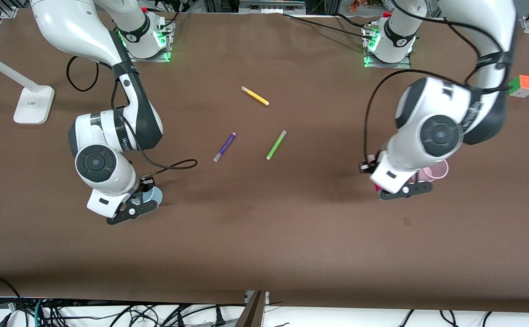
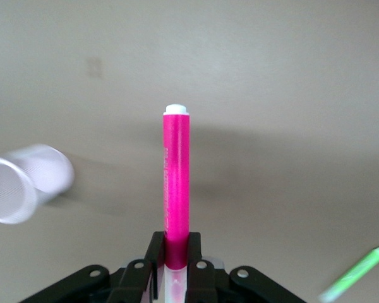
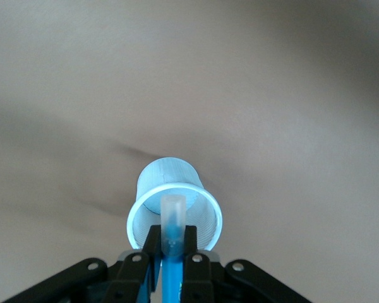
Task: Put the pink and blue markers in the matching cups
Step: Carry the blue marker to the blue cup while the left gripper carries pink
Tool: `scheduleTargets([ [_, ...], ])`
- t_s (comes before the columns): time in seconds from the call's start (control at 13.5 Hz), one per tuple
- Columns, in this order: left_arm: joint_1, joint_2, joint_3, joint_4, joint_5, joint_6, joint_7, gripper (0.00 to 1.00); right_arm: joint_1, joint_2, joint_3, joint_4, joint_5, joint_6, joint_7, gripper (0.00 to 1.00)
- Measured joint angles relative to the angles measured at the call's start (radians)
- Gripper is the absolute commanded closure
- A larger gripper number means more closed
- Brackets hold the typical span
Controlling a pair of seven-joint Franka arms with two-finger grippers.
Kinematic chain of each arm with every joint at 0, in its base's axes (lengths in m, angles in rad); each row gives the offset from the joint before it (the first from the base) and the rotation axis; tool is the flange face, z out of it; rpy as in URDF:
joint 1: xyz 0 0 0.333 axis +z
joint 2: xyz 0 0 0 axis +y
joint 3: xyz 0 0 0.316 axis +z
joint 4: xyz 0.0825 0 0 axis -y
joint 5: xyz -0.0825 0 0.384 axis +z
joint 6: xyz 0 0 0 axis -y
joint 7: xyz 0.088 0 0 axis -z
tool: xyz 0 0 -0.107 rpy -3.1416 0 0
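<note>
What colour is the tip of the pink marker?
White; the pink marker shows its tip best in the left wrist view.

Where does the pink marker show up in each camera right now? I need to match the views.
Front view: pink marker only a sliver under the left tool, beside the pink cup.
Left wrist view: marker central, clamped upright in the tool.
Right wrist view: not in it.
Shared landmark: pink cup; also green marker.
</note>
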Motion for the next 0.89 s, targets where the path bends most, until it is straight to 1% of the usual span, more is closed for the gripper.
scheduleTargets([
  [0.22,0.029,-0.025,0.001,-0.007,0.048,-0.031,0.159,1.0,-0.001,0.0,0.0,0.0,0.0,-0.004,-0.112,1.0],
  [0.52,0.088,-0.033,0.002,-0.012,0.052,-0.034,0.318,1.0,-0.012,0.004,0.0,-0.001,0.0,-0.008,-0.24,1.0],
  [0.66,0.108,-0.036,0.002,-0.012,0.052,-0.035,0.359,1.0,-0.017,0.006,0.0,-0.001,0.0,-0.021,-0.294,1.0],
  [0.89,0.122,-0.043,0.002,-0.015,0.052,-0.036,0.394,1.0,-0.025,0.006,0.0,-0.001,0.003,-0.023,-0.311,1.0],
])
